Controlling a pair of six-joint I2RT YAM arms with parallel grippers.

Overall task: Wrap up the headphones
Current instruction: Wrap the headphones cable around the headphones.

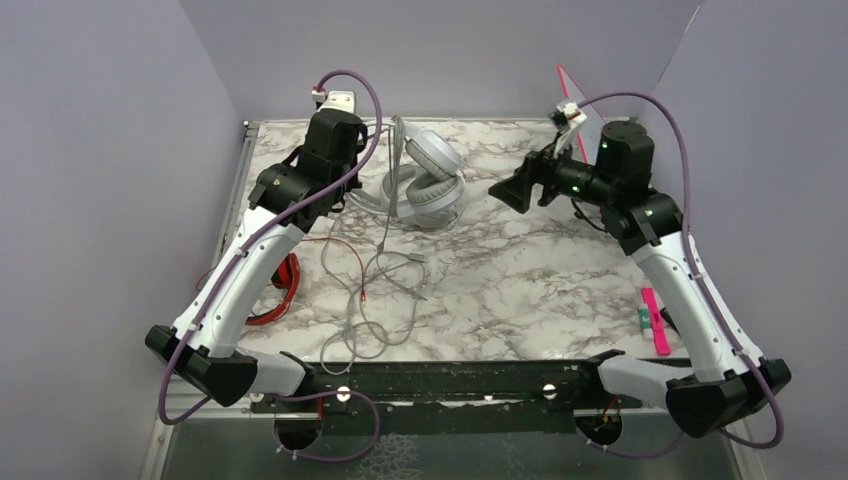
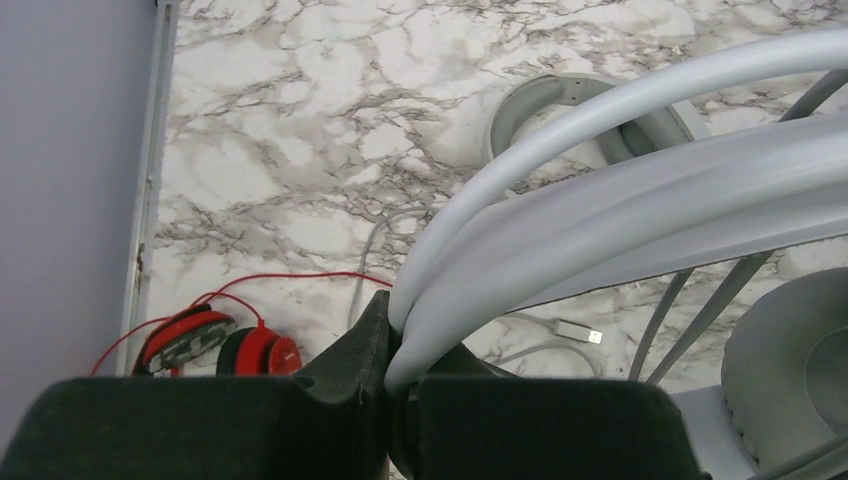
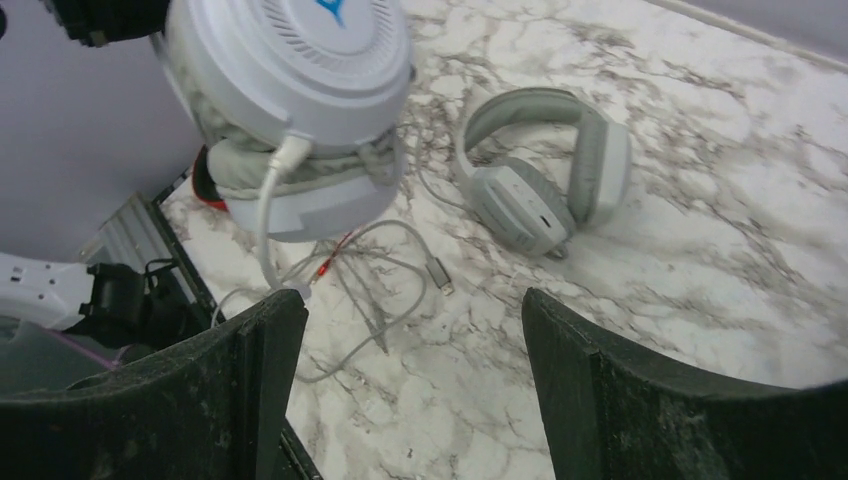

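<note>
My left gripper [image 1: 350, 193] is shut on the headband of the white-silver headphones [image 1: 432, 196], held above the table. In the left wrist view the band [image 2: 620, 200] runs out from between the closed jaws, with one ear cup [image 2: 790, 370] at the right. The light grey headphones [image 1: 437, 155] lie flat just behind; they show as [image 3: 550, 180]. The red-and-black headphones [image 1: 285, 285] sit at the left edge, partly under my left arm. My right gripper [image 1: 505, 190] hovers open to the right of the held headset [image 3: 290, 100], nothing between its fingers [image 3: 410, 310].
Thin grey cables [image 1: 380, 290] and a red cable [image 1: 340, 243] sprawl over the marble table's middle, with a USB plug [image 2: 578, 332] among them. A pink marker [image 1: 655, 320] lies near the right arm. A metal rail [image 1: 240, 180] and purple walls bound the table.
</note>
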